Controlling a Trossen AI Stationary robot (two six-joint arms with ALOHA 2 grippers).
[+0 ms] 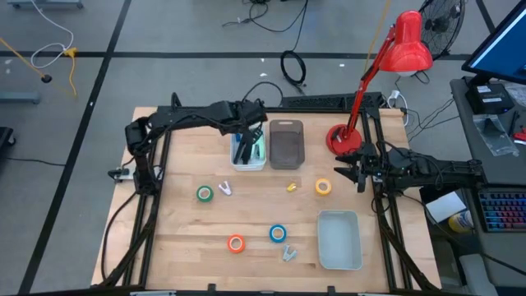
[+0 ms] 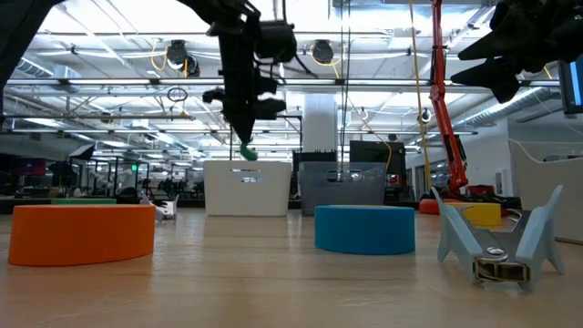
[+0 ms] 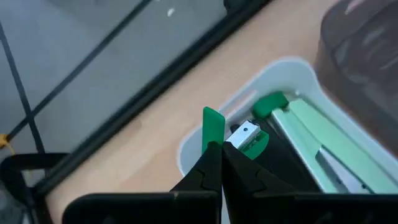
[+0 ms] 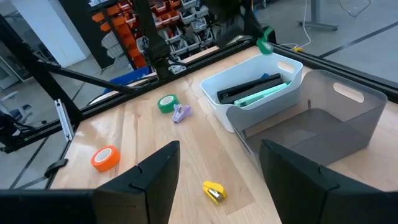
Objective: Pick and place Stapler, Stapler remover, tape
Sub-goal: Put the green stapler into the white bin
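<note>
My left gripper (image 1: 246, 136) hangs over the white bin (image 1: 261, 164), shut on a green staple remover (image 3: 213, 127). A mint-green stapler (image 3: 323, 149) and a black one (image 4: 245, 89) lie in that bin. My right gripper (image 1: 353, 170) hovers open near the table's right edge, holding nothing. On the wood lie the green tape (image 1: 204, 193), yellow tape (image 1: 323, 187), orange tape (image 1: 236, 242) and blue tape (image 1: 278, 233). A purple staple remover (image 1: 224, 189), a grey one and a small yellow stapler rest there too. My left gripper pinches the green staple remover by one green wing (image 3: 212, 138) between its two fingers, which point down from above. The remover is lifted clear above the white bin, and its metal rivet end (image 3: 247, 130) sticks out beside the fingertips.
A dark grey bin (image 1: 286, 144) stands right of the white one. A pale tray (image 1: 339, 238) sits near the table's near right corner. A red desk lamp (image 1: 362, 90) rises at the far right, close to my right arm.
</note>
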